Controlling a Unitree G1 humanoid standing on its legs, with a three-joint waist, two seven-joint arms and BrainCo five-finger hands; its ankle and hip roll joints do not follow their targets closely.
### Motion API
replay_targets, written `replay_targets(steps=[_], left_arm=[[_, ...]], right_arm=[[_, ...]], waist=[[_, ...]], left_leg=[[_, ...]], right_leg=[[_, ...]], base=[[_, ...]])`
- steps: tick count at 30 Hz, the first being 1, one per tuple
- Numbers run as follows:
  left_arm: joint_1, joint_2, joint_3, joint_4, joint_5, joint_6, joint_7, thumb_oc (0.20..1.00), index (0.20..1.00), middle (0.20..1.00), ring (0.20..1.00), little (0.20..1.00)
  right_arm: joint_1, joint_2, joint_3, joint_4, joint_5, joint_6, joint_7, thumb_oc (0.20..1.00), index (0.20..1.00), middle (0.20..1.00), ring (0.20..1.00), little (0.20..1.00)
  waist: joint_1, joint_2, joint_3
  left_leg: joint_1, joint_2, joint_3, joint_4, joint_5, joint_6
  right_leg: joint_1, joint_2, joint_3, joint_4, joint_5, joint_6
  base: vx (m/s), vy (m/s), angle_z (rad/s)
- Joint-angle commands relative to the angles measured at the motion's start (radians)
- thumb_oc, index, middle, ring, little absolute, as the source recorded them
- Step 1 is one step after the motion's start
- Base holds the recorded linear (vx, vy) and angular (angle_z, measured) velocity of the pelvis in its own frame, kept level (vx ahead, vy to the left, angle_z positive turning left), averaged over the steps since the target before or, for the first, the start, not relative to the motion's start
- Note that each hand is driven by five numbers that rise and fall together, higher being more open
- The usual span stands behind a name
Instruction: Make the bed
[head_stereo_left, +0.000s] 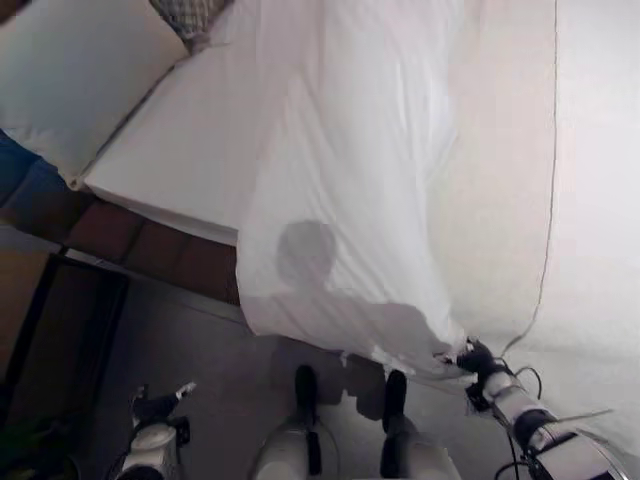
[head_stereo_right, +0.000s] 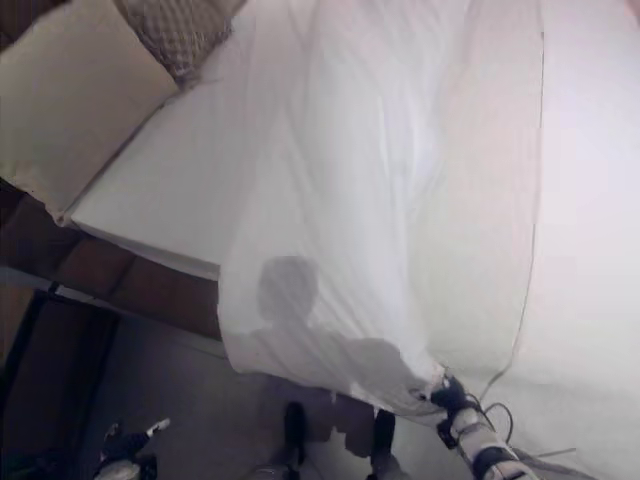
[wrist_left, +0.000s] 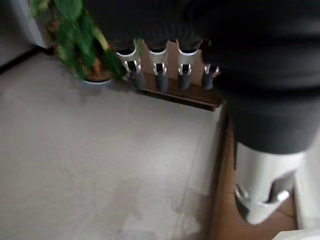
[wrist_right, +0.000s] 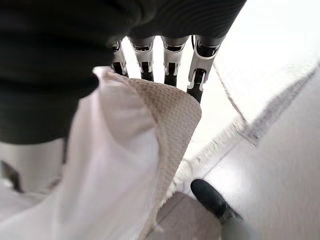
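Observation:
A thin white sheet (head_stereo_left: 350, 180) lies over the bed's white mattress (head_stereo_left: 180, 140), its lower edge dangling past the bedside above the floor. My right hand (head_stereo_left: 478, 360) is at the sheet's lower corner. In the right wrist view the hand's fingers (wrist_right: 172, 65) and thumb are open at a bunched fold of the sheet (wrist_right: 125, 150), which shows a woven beige hem. Low at the left over the floor, my left hand (head_stereo_left: 160, 405) is idle; its fingers (wrist_left: 160, 75) are straight and hold nothing.
A large white pillow (head_stereo_left: 70, 70) and a checked cushion (head_stereo_left: 190, 15) lie at the head of the bed. The brown bed frame (head_stereo_left: 130, 240) runs below the mattress. A potted plant (wrist_left: 80, 40) and a dark floor frame (head_stereo_left: 40, 340) are to my left.

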Motion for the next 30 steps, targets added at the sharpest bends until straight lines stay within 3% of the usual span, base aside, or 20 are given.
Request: replay_targets(steps=[1,10,15,17,23,26,28,30], left_arm=[[-0.042,-0.017,-0.023,0.08,0.047,0.007,-0.016,1.0,1.0,1.0,1.0,1.0],[-0.028,-0.047,-0.075,0.019,0.045,0.007,-0.07,1.0,1.0,1.0,1.0,1.0],[-0.034,-0.054,-0.098,-0.009,0.038,0.009,-0.083,1.0,1.0,1.0,1.0,1.0],[-0.037,-0.067,-0.1,-0.026,0.007,0.0,-0.095,1.0,1.0,1.0,1.0,1.0],[-0.01,-0.082,-0.094,-0.067,-0.094,-0.021,-0.173,1.0,1.0,1.0,1.0,1.0],[0.007,-0.081,-0.084,-0.097,-0.127,-0.026,-0.19,1.0,1.0,1.0,1.0,1.0],[0.027,-0.079,-0.069,-0.214,-0.192,-0.047,-0.2,1.0,1.0,1.0,1.0,1.0],[0.032,-0.074,-0.065,-0.238,-0.198,-0.051,-0.213,1.0,1.0,1.0,1.0,1.0]], right_arm=[[0.067,-0.042,0.02,0.072,0.049,0.053,-0.005,1.0,1.0,1.0,1.0,1.0],[0.123,-0.003,0.048,0.062,0.075,0.054,0.065,1.0,1.0,1.0,1.0,1.0],[0.128,-0.002,0.072,0.024,0.073,0.052,0.075,1.0,1.0,1.0,1.0,1.0],[0.139,0.008,0.054,-0.016,0.159,0.037,0.098,1.0,1.0,1.0,1.0,1.0],[0.151,0.028,0.046,-0.053,0.233,0.027,0.151,1.0,1.0,1.0,1.0,1.0],[0.155,0.028,0.028,-0.08,0.206,0.024,0.119,1.0,1.0,1.0,1.0,1.0],[0.185,0.013,-0.014,-0.239,0.207,0.014,0.093,1.0,1.0,1.0,1.0,1.0],[0.195,0.011,-0.017,-0.273,0.219,0.008,0.099,1.0,1.0,1.0,1.0,1.0]], waist=[[-0.039,0.01,-0.024],[-0.057,0.006,-0.078],[-0.052,-0.017,-0.069],[-0.046,-0.033,-0.065],[-0.02,-0.044,-0.09],[-0.017,-0.046,-0.105],[-0.021,-0.048,-0.107],[-0.021,-0.049,-0.111]], left_leg=[[-0.022,-0.069,-0.01,0.001,-0.036,0.01],[0.064,-0.026,-0.033,0.006,-0.017,-0.009],[0.043,-0.026,-0.055,0.122,-0.058,-0.005],[0.018,-0.042,-0.096,0.186,-0.077,-0.005],[-0.072,-0.075,-0.175,0.156,-0.041,-0.006],[-0.046,-0.076,-0.169,0.142,-0.054,0.005],[-0.026,-0.079,-0.152,0.125,-0.064,0.018],[-0.026,-0.079,-0.145,0.121,-0.066,0.023]], right_leg=[[-0.029,0.008,0.019,0.076,-0.088,0.046],[0.031,0.064,0.021,0.138,-0.158,0.0],[0.056,0.067,0.026,0.15,-0.166,-0.017],[0.069,0.064,0.032,0.15,-0.168,-0.023],[0.084,0.067,0.055,0.123,-0.158,-0.01],[0.096,0.067,0.073,0.108,-0.161,0.0],[0.107,0.052,0.085,0.103,-0.165,0.012],[0.102,0.049,0.092,0.106,-0.164,0.014]], base=[[0.03,-0.157,0.01],[0.02,-0.18,-0.01],[0.01,-0.129,0.0],[0.02,-0.056,-0.02],[0.07,0.034,-0.04],[0.11,0.128,-0.14],[0.11,0.193,-0.29],[0.07,0.16,-0.2]])
